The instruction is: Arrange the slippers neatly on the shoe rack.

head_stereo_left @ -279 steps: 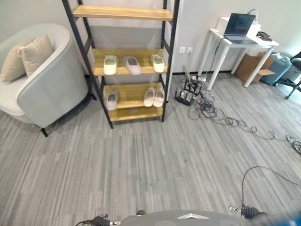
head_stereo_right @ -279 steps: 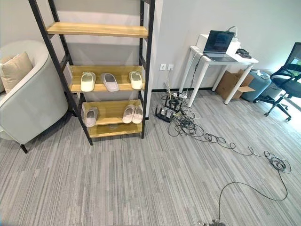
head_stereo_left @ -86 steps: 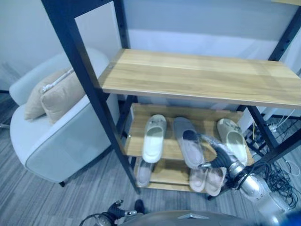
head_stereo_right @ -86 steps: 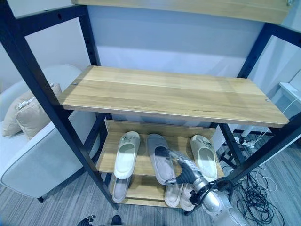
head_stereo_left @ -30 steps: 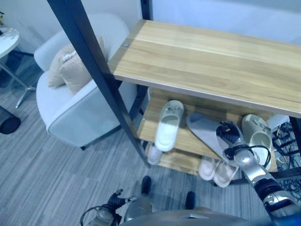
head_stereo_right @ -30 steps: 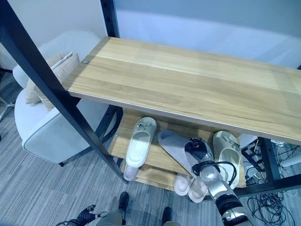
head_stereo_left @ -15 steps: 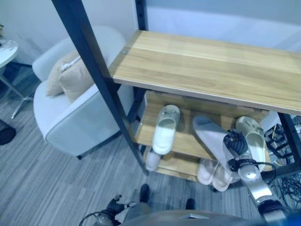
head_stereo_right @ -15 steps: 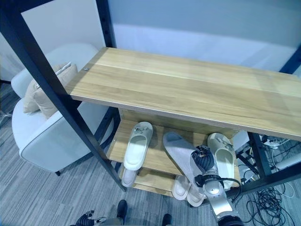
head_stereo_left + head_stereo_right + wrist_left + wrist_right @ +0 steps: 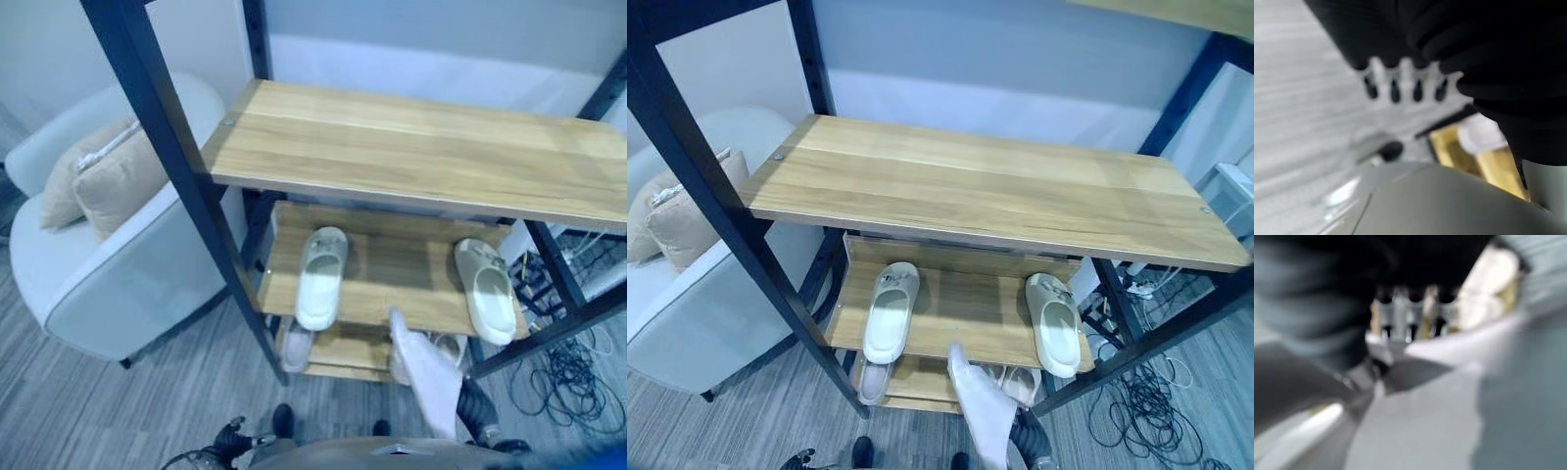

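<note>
Grey slipper [image 9: 427,380] off the rack [image 9: 194,186], up in the air at near right, in front of the mid shelf [image 9: 392,274] edge, toe pointing far-left, tilted. Gripped at its near end by R hand [image 9: 477,416]; fingers [image 9: 1410,308] closed over the slipper's edge in the R wrist view, blurred, so exact hold hard to make out.

On the mid shelf: cream slipper [image 9: 318,279] at left, toe to the far side; 2nd cream slipper [image 9: 487,304] at right, angled a bit, heel near the front edge. Bare wood between the two, well apart.

On the bottom shelf: pale slipper [image 9: 294,348] at left, partly under the mid shelf; pale pair [image 9: 1014,382] at right, side by side, partly behind the grey slipper.

Top shelf [image 9: 421,147] w/ nothing on it.

L hand [image 9: 233,439] low at near left over the floor, fingers [image 9: 1400,83] loose in a row, nothing in them.

Armchair [image 9: 108,284] left of the rack w/ cushions [image 9: 103,181] on it. Cables [image 9: 578,362] on the floor to the right.
</note>
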### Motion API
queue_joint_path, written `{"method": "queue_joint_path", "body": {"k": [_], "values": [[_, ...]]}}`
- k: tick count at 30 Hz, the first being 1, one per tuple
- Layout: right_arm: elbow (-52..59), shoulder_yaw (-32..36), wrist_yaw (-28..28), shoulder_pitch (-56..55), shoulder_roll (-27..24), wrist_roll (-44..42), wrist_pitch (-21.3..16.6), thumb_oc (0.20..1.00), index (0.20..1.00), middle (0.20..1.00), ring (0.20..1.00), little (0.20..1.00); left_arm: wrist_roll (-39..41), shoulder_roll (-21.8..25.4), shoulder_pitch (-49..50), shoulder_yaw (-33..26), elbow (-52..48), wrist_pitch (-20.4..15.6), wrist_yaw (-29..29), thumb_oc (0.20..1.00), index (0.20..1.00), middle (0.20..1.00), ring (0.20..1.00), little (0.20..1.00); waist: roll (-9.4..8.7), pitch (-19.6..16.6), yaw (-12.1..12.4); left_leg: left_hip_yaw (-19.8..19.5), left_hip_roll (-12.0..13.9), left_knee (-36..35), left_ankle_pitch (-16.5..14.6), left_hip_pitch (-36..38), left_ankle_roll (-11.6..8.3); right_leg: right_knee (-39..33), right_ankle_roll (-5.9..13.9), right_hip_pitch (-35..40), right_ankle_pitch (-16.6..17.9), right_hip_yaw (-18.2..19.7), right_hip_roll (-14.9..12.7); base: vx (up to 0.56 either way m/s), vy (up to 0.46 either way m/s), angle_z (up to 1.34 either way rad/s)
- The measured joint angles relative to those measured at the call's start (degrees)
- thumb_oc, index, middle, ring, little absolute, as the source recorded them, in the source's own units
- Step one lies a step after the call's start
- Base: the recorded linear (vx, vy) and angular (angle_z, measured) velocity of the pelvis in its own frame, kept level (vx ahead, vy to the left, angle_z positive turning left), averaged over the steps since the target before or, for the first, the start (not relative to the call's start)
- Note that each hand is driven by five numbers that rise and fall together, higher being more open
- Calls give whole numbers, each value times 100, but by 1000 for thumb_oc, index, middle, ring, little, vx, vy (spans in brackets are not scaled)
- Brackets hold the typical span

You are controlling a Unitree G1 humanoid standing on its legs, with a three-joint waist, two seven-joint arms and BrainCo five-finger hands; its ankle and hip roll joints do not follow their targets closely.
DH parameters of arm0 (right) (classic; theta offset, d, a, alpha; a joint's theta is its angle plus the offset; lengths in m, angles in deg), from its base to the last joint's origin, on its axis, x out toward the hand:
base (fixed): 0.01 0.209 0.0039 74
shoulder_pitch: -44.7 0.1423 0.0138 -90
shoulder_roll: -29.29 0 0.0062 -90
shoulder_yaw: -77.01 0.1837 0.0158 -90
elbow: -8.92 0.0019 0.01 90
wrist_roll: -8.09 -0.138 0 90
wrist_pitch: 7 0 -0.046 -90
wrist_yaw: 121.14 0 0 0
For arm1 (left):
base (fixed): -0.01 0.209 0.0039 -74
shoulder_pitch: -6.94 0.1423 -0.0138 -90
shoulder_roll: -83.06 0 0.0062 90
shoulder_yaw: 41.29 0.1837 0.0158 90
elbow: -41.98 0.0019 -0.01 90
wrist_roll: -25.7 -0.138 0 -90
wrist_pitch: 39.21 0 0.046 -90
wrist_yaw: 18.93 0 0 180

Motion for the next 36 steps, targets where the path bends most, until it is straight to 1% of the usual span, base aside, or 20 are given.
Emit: {"method": "queue_joint_path", "body": {"k": [5,9,10,12,13,14,15,16,17,18,20,21,22,23,25,27,29,31,34,36], "values": [[-536,58,-163,69,-366,364,-77,200,200,200,200,200,834,282,-277,-450,-49,-207,-740,1000,1000,1000,1000,1000,-6,407,-5,69,36,461,-51,-476,15,519,-3,-612,-23,129,0,-224,38,-17],[-1110,59,-536,1170,-483,431,-139,200,200,200,200,200,1408,318,-869,-538,-98,-337,-1016,1000,1000,1000,1000,1000,196,1185,67,186,172,1779,-524,-1457,116,1598,38,-1527,-257,389,-2,-206,42,-36],[-888,63,-633,1347,-616,404,-193,200,200,200,200,200,1676,355,-967,-546,-328,-459,-1085,1000,1000,1000,1000,1000,218,1324,77,179,183,2431,-789,-1959,118,2586,-175,-2172,-695,477,-50,-149,-9,-13],[-891,92,-892,1917,-681,317,-210,200,200,200,200,200,2120,410,-1309,-667,-428,-654,-1121,1000,1000,1000,1000,1000,223,1604,38,142,158,3357,-1132,-2706,97,3101,47,-2764,-908,454,-101,-95,-17,-9],[-762,114,-1102,2258,-773,240,-258,200,200,200,200,200,2421,462,-1482,-778,-420,-702,-1113,1000,1000,1000,1000,1000,236,1687,77,131,169,5049,-1730,-3473,393,3627,26,-3332,-1031,535,-184,-124,-59,-30],[-733,136,-1250,2635,-882,192,-394,200,200,200,200,200,2737,451,-1638,-919,-436,-713,-1113,1000,1000,1000,1000,1000,355,1801,133,-7,212,6003,-2151,-3761,376,4281,169,-3751,-1265,550,-116,-122,-60,-41],[-714,161,-1338,2864,-940,152,-422,200,200,200,200,200,2882,437,-1653,-990,-438,-712,-1113,1000,1000,1000,1000,1000,480,1829,168,-159,261,6024,-2518,-3718,504,4760,100,-3994,-1358,510,-48,-79,-63,-17],[-682,41,-1539,3226,-978,-168,-427,200,200,200,200,200,3144,664,-1742,-1014,-780,-781,-1152,1000,1000,1000,1000,1000,328,1778,148,-257,208,6601,-3098,-4275,464,6766,-136,-4935,-1979,740,-37,-3,-18,30],[-637,74,-1578,3455,-911,-291,-450,200,200,200,200,200,3242,788,-1789,-954,-1024,-849,-1182,1000,1000,1000,1000,1000,279,1762,131,-296,191,6894,-3121,-4657,395,7482,-331,-5235,-2283,744,-96,-14,-79,70],[-572,144,-1637,3664,-683,-543,-561,200,200,200,200,200,3265,909,-2071,-899,-1241,-914,-1221,1000,1000,1000,1000,1000,32,1678,257,-191,148,7237,-3059,-5098,287,7306,-101,-5191,-3057,791,-187,-14,-74,64],[-654,-174,-1628,4223,-735,-1212,-589,200,200,200,200,200,3519,939,-2146,-871,-1246,-905,-1362,1000,1000,1000,1000,1000,137,1615,368,-546,196,8865,-3426,-5620,180,7900,-167,-5650,-3184,685,-279,-12,-91,12],[-582,-508,-1625,4459,-918,-1663,-605,200,200,200,200,200,3663,932,-2146,-844,-1298,-923,-1420,1000,1000,1000,1000,1000,312,1476,389,-869,212,8920,-4112,-5612,219,8473,-185,-6021,-3415,611,-224,44,-78,16],[-451,-667,-1562,4701,-965,-1976,-603,200,200,200,200,200,3802,970,-2355,-827,-1343,-927,-1453,1000,1000,1000,1000,1000,338,1488,400,-966,174,9310,-4365,-5977,128,9011,-216,-6380,-3559,590,-254,57,-42,36],[-333,-726,-1519,4949,-932,-2158,-602,200,200,200,200,200,3957,981,-2481,-812,-1374,-916,-1474,1000,1000,1000,1000,1000,343,1489,485,-1027,116,9725,-4360,-6294,-5,9434,-191,-6673,-3608,561,-321,102,-48,33],[-270,-898,-1530,5083,-998,-2309,-616,200,200,200,200,200,4094,1003,-2491,-762,-1465,-879,-1496,1000,1000,1000,1000,1000,357,1481,470,-1091,177,10152,-4426,-6538,243,9820,-295,-6838,-3779,541,-321,64,-27,13],[-219,-1064,-1529,5250,-1139,-2443,-582,200,200,200,200,200,4202,998,-2446,-691,-1504,-819,-1502,1000,1000,1000,1000,1000,329,1432,471,-1277,135,10773,-4803,-6795,406,10454,-309,-6989,-4151,500,-396,82,-10,20],[-294,-1415,-1638,5732,-1101,-2478,-607,200,200,200,200,200,4352,1166,-2378,-568,-1482,-819,-1524,1000,1000,1000,1000,1000,306,1255,408,-1442,-55,11419,-4863,-7419,230,11297,-353,-7567,-4230,648,-365,136,-13,5],[-803,-1513,-1776,6830,-1165,-2485,-559,200,200,200,200,200,4575,1190,-2686,-437,-1581,-798,-1553,1000,1000,1000,1000,1000,315,1271,547,-1602,-194,12690,-5130,-8350,211,12558,58,-8331,-4847,1128,-227,112,4,-1],[-1352,-1713,-1897,7687,-1215,-2338,-341,200,200,200,200,200,4852,1168,-2595,-434,-2294,-757,-1560,1000,1000,1000,1000,1000,492,2048,676,-1698,-448,14065,-5164,-9179,134,14034,207,-9165,-4938,1708,-145,96,17,1],[-1635,-1816,-1982,7884,-1294,-2248,-201,200,200,200,200,200,4876,1151,-2530,-421,-2483,-755,-1544,1000,1000,1000,1000,1000,464,2185,743,-1699,-449,14287,-5169,-9451,106,14271,229,-9450,-4944,1877,-115,-6,7,2]]}}
